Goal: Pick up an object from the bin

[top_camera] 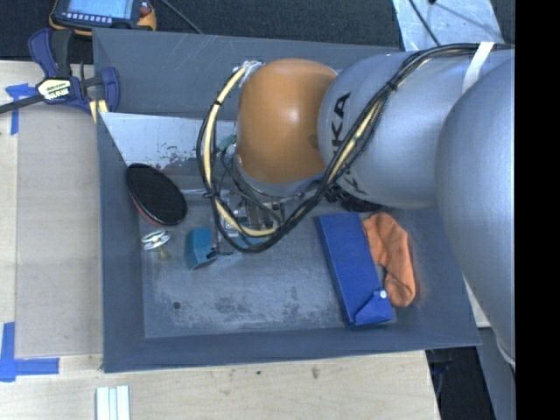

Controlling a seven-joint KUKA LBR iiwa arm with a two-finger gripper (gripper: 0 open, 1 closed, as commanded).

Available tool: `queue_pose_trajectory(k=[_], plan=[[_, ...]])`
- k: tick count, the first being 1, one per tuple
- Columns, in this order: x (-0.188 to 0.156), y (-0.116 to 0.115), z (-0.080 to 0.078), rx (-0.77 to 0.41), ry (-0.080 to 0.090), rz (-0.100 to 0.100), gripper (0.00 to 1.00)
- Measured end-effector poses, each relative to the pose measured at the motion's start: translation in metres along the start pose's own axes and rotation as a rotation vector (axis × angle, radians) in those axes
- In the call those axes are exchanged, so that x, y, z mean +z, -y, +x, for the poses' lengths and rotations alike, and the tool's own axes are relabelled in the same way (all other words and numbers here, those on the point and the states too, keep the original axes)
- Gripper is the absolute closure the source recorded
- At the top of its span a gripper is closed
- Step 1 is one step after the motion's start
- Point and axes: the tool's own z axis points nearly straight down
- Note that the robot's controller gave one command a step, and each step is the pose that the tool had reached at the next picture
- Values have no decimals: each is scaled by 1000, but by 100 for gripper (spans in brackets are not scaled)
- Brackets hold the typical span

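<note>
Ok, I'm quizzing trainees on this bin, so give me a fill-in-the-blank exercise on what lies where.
1. The crumpled cloth touching the flat blue rectangular block is ____ in colour.
2. The black oval disc lies at the view's ____ side of the grey metal bin.
3. The small teal plastic piece lies ____ to the gripper than the block does.
Missing words: orange; left; nearer.

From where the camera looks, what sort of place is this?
Probably a robotics laboratory for picking tests: a big grey robot arm reaches into a grey metal bin of unrelated loose things, such as a blue rectangular block and a black oval pad; a handheld screen unit lies nearby.
</note>
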Motion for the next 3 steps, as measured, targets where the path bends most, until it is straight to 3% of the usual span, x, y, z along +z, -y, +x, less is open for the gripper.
queue_pose_trajectory(k=[1,2,3], plan=[[-34,-3,42,-6,1,0,0],[-33,-3,41,-5,2,0,0],[13,34,27,-16,10,-3,0]])
